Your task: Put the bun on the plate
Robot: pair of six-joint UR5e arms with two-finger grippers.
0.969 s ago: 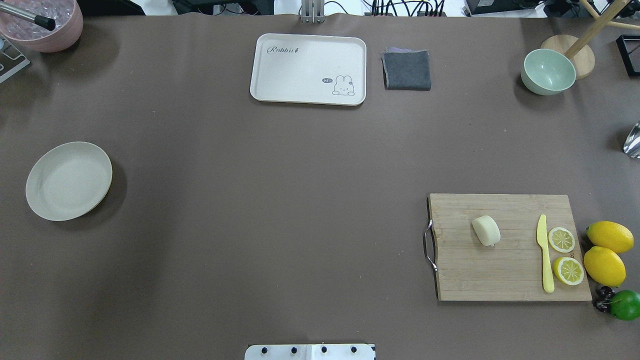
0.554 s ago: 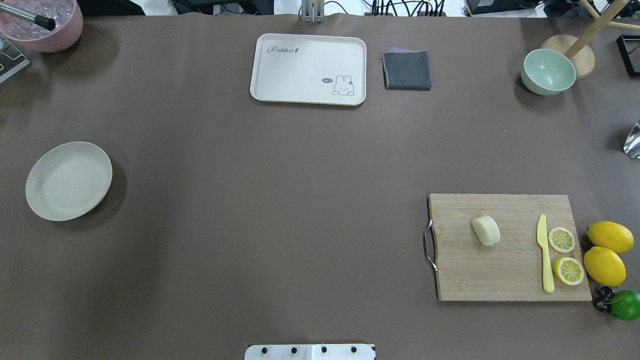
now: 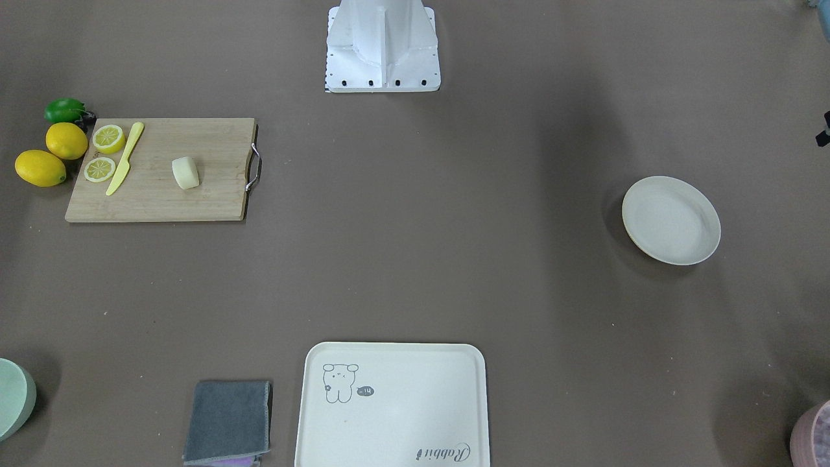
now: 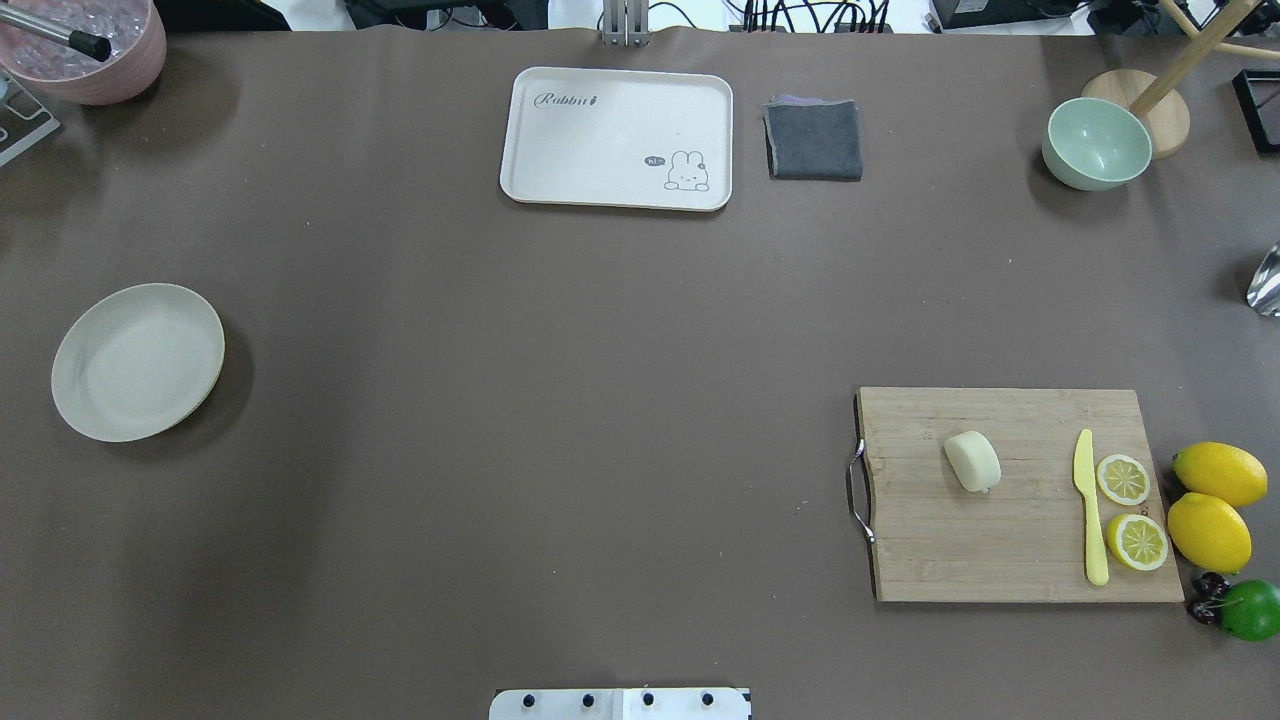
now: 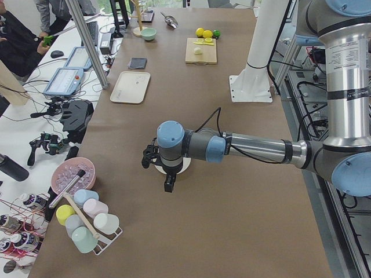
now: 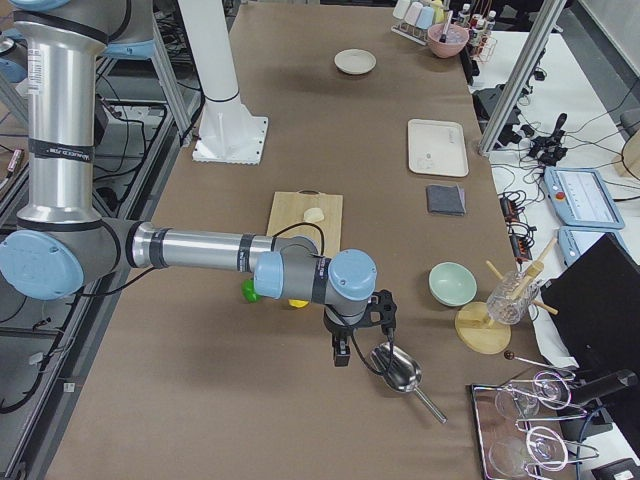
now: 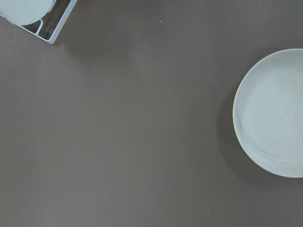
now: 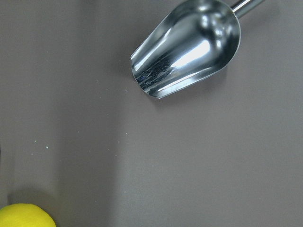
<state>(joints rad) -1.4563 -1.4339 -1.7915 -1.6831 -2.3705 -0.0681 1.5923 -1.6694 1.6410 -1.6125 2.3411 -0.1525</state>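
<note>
The bun point(image 4: 972, 461) is a pale cream lump lying on a wooden cutting board point(image 4: 990, 550) at the right of the table; it also shows across the table point(image 3: 185, 173). The plate point(image 4: 138, 362) is a round off-white dish, bare, far to the left, and it fills the right edge of the left wrist view point(image 7: 272, 113). My left gripper point(image 5: 168, 185) hangs beside the plate, seen only from the side, so I cannot tell its state. My right gripper point(image 6: 340, 355) hovers past the lemons near a metal scoop; I cannot tell its state either.
On the board lie a yellow knife point(image 4: 1090, 510) and two lemon slices point(image 4: 1123, 479). Two lemons point(image 4: 1210, 530) and a lime point(image 4: 1252, 610) sit beside it. A cream tray point(image 4: 615, 138), a grey cloth point(image 4: 813, 140) and a green bowl point(image 4: 1096, 143) line the far side. A steel scoop point(image 8: 189, 47) lies under the right wrist.
</note>
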